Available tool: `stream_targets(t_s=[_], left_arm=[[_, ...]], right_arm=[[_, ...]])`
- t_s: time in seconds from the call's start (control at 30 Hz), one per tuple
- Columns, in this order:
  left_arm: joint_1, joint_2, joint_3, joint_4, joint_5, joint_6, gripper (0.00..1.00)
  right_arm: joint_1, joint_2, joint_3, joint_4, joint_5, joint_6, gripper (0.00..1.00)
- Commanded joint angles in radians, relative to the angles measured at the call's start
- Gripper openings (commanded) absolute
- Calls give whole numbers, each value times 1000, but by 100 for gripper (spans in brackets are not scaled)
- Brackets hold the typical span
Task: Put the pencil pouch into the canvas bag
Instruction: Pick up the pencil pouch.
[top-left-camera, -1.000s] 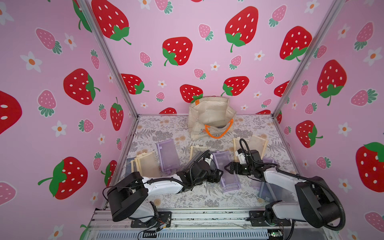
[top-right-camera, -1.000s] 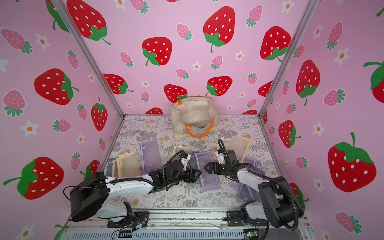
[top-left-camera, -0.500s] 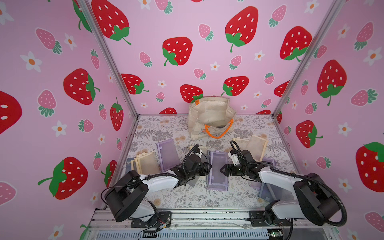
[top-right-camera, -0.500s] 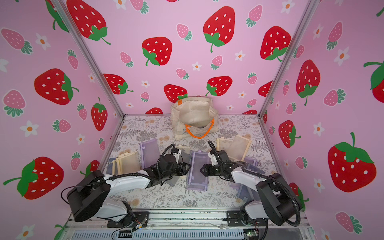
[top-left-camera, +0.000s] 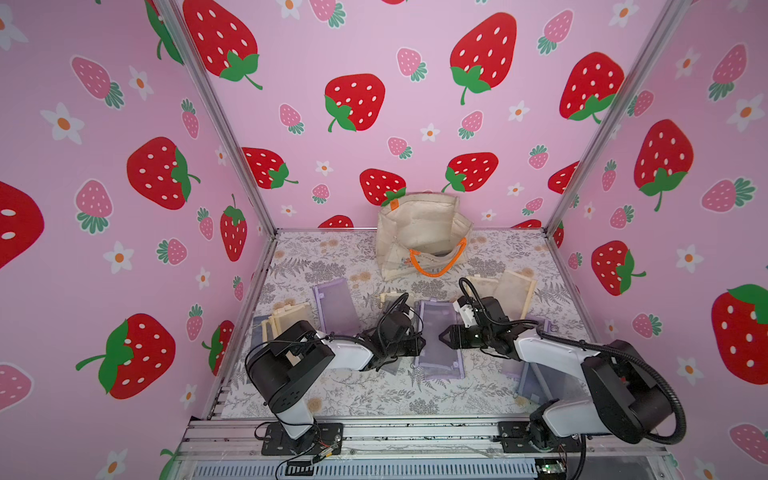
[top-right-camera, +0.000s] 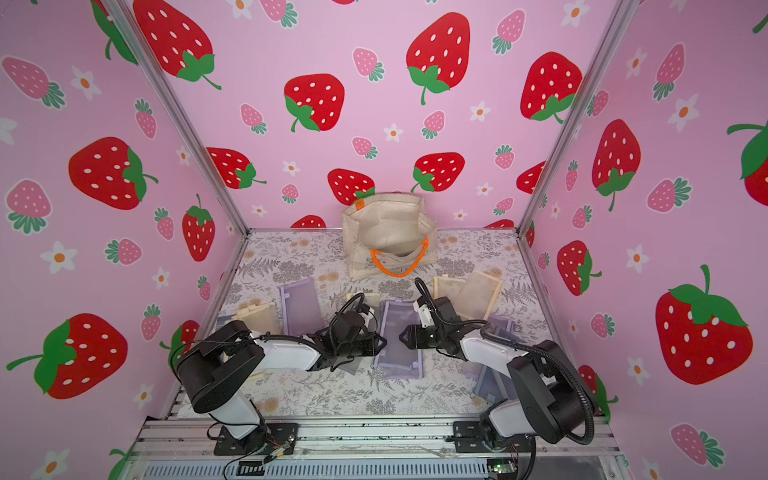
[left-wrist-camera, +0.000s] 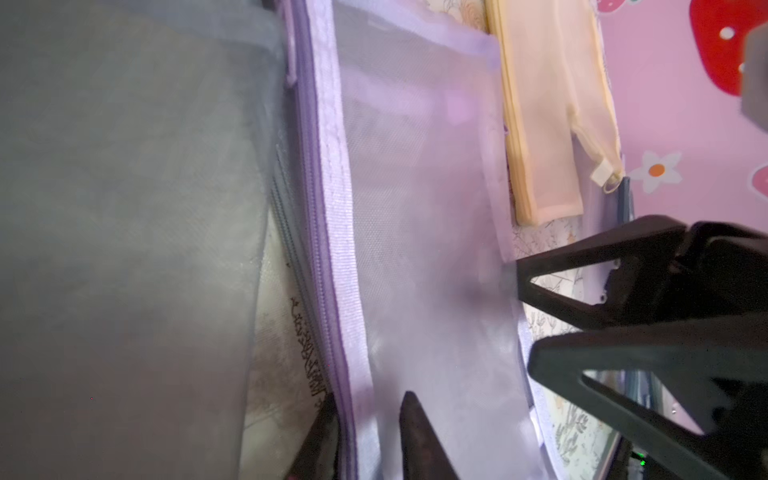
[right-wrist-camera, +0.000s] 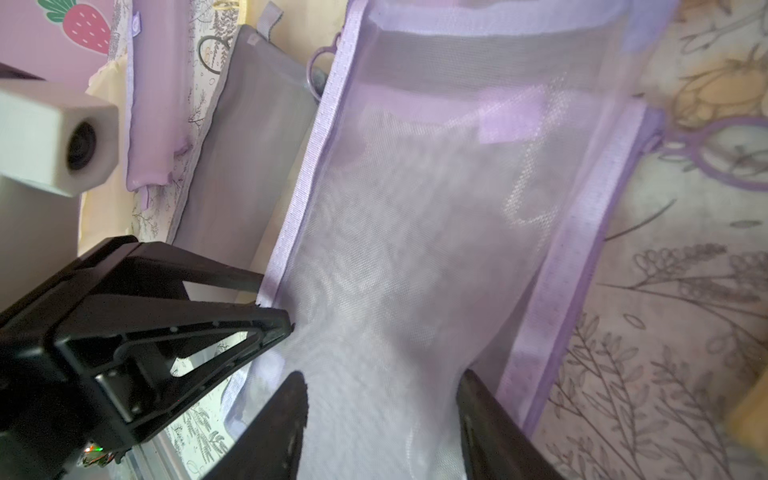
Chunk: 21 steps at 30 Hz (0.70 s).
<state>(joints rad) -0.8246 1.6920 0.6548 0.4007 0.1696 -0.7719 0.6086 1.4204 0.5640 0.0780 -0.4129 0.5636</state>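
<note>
Gaping open toward the arms, the canvas bag stands upright, and the purple mesh pencil pouch lies well in front of it, nearer the arms, not yet lifted. The pick-up looks to be the step in hand: the left gripper has its jaws narrow around the pouch's zip edge, though whether they pinch it I cannot tell, while the right gripper straddles the opposite edge with jaws about half wide, unclamped. Next, I judge, the 2 grippers must clamp, lift together and carry the pouch over the bag's mouth.
</note>
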Motion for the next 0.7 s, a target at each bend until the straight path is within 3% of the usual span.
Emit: stream_targets(t_s=[0.0,0.13,0.17,0.5,0.67], left_arm=[[-6,7,32,19,14,0,15],[-9,5,23,37,20,0,7],[-9,0,17,51,25,-4,0],[-11,-161,22,-97,11,122,0],[-12,-282,37,-178,64,249,0]], right_arm=[[3,14,26,49,-39,4,56],[3,26,32,84,-58,9,55],[3,28,37,82,-63,9,55],[-9,-59,16,15,-45,-5,59],[-19,-229,8,-38,-47,40,65]])
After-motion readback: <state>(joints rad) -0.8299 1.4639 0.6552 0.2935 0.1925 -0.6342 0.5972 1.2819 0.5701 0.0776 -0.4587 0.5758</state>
